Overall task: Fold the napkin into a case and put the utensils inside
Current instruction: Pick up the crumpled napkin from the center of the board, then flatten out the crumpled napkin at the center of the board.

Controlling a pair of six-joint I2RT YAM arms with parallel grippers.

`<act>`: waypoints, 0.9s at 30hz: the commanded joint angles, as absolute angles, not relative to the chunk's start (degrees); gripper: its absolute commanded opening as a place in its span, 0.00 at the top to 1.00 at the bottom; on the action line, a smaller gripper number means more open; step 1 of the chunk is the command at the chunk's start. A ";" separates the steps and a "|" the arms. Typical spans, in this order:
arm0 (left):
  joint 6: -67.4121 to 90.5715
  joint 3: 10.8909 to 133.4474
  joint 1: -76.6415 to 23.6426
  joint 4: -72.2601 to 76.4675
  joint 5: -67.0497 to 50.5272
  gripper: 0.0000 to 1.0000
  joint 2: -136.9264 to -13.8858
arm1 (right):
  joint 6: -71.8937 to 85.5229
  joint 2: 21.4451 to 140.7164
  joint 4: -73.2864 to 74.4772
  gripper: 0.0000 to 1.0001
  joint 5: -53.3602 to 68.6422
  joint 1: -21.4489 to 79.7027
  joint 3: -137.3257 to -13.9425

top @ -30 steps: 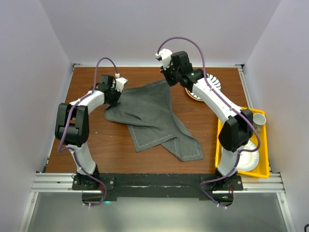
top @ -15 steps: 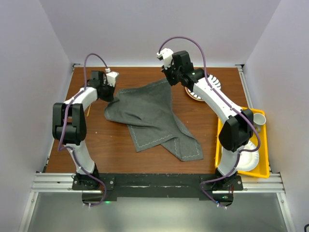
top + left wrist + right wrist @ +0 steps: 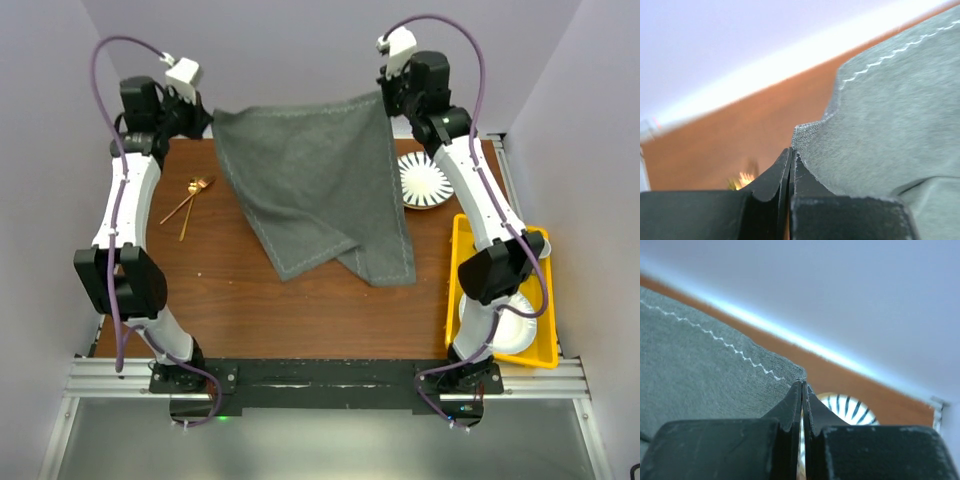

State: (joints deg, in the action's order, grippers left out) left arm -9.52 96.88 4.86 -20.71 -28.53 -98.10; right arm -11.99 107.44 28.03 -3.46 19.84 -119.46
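Grey fabric napkin (image 3: 310,190) hangs in the air just left of striped plate (image 3: 428,182), top edge stretched btwn both arms, lower corners drooping twd table. Left gripper (image 3: 205,118) & right gripper (image 3: 385,98) each pinch a top corner. Utensils (image 3: 190,200) lie well left of plate, past the cloth.

Left wrist: jaws closed tight on hem corner.

Right wrist: same, plate just beyond.

Prob. light, limp, not fragile. Thin hem may slip, so corners look the best hold.
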 commanded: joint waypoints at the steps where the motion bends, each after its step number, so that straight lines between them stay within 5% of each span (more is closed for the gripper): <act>1: -2.38 111.41 5.62 -15.03 -34.53 1.00 -101.06 | -10.55 111.96 18.38 1.00 -5.54 19.25 -135.46; 5: 1.21 128.27 5.80 -14.41 -37.70 1.00 -105.64 | -10.11 114.36 13.81 1.00 -3.96 19.16 -145.37; 10: 0.97 125.26 8.43 -10.46 -43.84 1.00 -99.86 | -10.54 104.00 3.70 1.00 2.00 19.16 -131.25; 18: -40.82 90.65 10.37 -38.98 -54.58 1.00 -75.08 | -25.18 75.81 8.78 1.00 21.25 19.25 -87.98; 23: -69.64 65.34 10.37 -60.00 -48.98 1.00 -64.09 | -41.97 61.72 23.97 1.00 29.97 21.09 -62.64; 25: -75.38 55.61 10.37 -63.70 -45.63 1.00 -60.93 | -45.94 56.79 31.61 0.45 31.45 23.10 -58.12; 27: -78.92 50.65 10.55 -64.16 -39.57 0.68 -58.81 | -49.03 54.15 37.24 0.02 29.63 24.51 -53.89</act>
